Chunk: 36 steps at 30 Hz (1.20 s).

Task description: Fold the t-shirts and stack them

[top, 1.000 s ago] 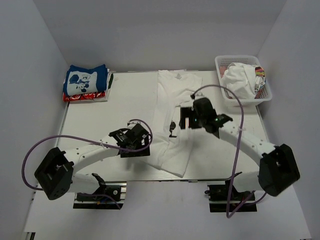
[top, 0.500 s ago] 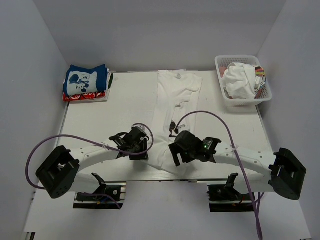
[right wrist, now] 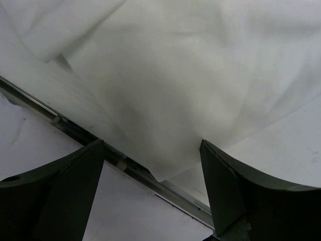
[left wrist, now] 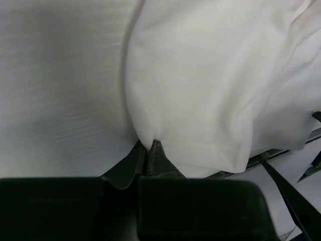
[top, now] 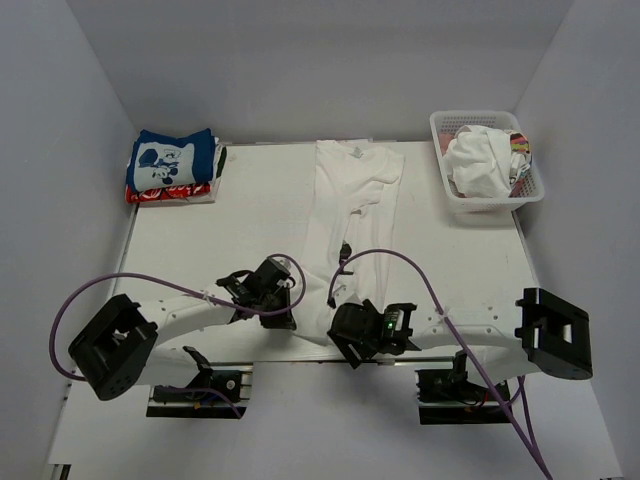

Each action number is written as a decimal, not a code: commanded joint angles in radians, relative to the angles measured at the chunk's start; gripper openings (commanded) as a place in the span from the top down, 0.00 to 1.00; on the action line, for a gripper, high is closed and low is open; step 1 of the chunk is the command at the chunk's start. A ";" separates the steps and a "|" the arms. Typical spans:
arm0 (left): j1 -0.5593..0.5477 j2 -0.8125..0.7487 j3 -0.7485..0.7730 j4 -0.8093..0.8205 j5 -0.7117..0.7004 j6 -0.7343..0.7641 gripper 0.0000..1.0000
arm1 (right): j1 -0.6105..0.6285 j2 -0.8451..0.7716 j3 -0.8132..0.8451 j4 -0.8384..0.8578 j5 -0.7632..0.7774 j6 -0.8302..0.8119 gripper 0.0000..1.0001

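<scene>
Upper left, folded t-shirts (top: 170,165) sit stacked; open surface (top: 230,235) beside them. At centre the white t-shirt (top: 345,200) runs lengthwise, hem at the near edge. Low left pincer (left wrist: 153,148) pinches the hem; right pincer (right wrist: 153,170) is spread over its corner.

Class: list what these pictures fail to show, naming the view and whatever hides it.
- Top view: the near hem of the large white t-shirt is covered by the left gripper and right gripper.
- Top view: the red patterned t-shirt is mostly covered by the folded blue t-shirt.
- Top view: crumpled clothes in the white plastic basket are too bundled to count.
</scene>
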 commanded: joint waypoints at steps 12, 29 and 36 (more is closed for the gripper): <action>-0.015 -0.149 -0.077 -0.145 0.072 -0.122 0.99 | 0.087 0.070 -0.002 -0.020 0.090 0.127 0.94; 0.005 0.032 0.378 -0.242 -0.203 -0.131 1.00 | -0.071 -0.076 0.101 -0.057 0.483 0.293 1.00; 0.055 0.238 0.683 -0.331 -0.345 -0.076 1.00 | -0.273 -0.070 0.117 0.193 0.442 0.032 1.00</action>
